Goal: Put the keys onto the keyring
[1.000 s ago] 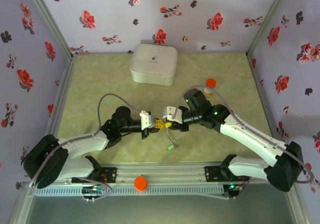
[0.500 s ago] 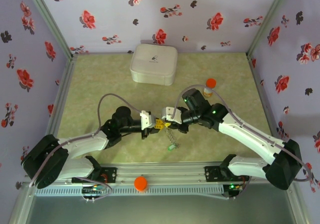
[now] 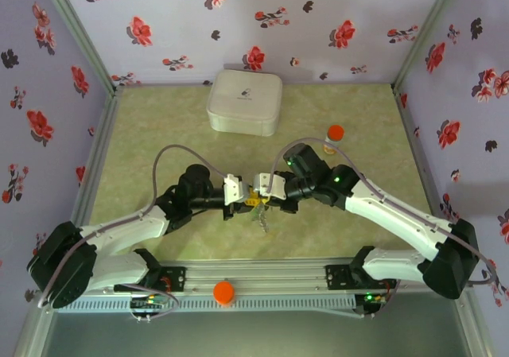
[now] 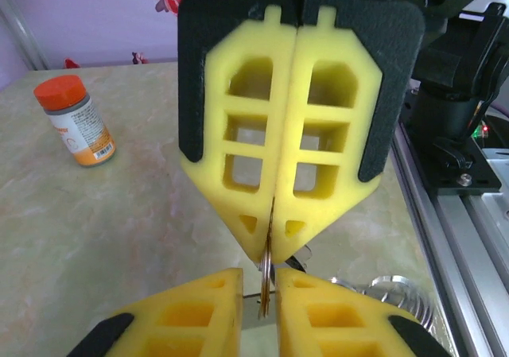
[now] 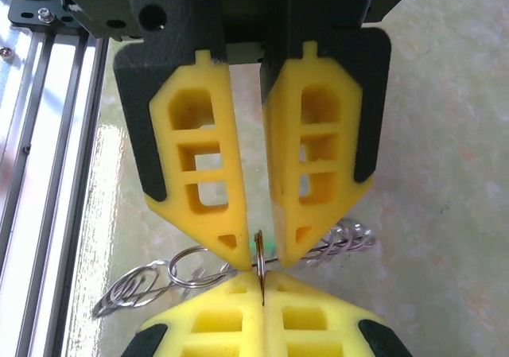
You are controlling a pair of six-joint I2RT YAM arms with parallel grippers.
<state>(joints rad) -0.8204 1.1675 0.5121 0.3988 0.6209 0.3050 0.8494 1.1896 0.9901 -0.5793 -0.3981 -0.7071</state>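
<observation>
Top external view, item record.

**Position.** The left gripper and right gripper meet tip to tip above the middle of the table. A small cluster hangs just beneath them, taken for the keys. It is too small to tell key from green tab.

**Task item.** The keyring is seen edge-on as a thin metal ring standing upright between the two sets of pads. Silver wire loops trail off below it, above the table.

**Right gripper.** The pads are pressed together, pinching the near edge of the keyring.

**Left gripper.** The jaws stand a narrow gap apart, astride the far edge of the keyring. No clear clamp is visible.

**Hazards, judged.**
- The hold rests on soft foam tips gripping a thin rim, so the keyring could pivot or slide out if either arm pulls off-axis.
- The left jaws closing off-centre would shove the ring sideways rather than seize it.
- The hanging loops may swing and catch in the pad cut-outs.
- A drop would leave everything flat on the table, where it is hard to pick up again.

**Containers.**
- The white case sits at the far edge of the table with its lid down and its contents hidden.
- The orange-capped bottle stands upright and capped beyond the right arm. Its contents cannot be told.
</observation>
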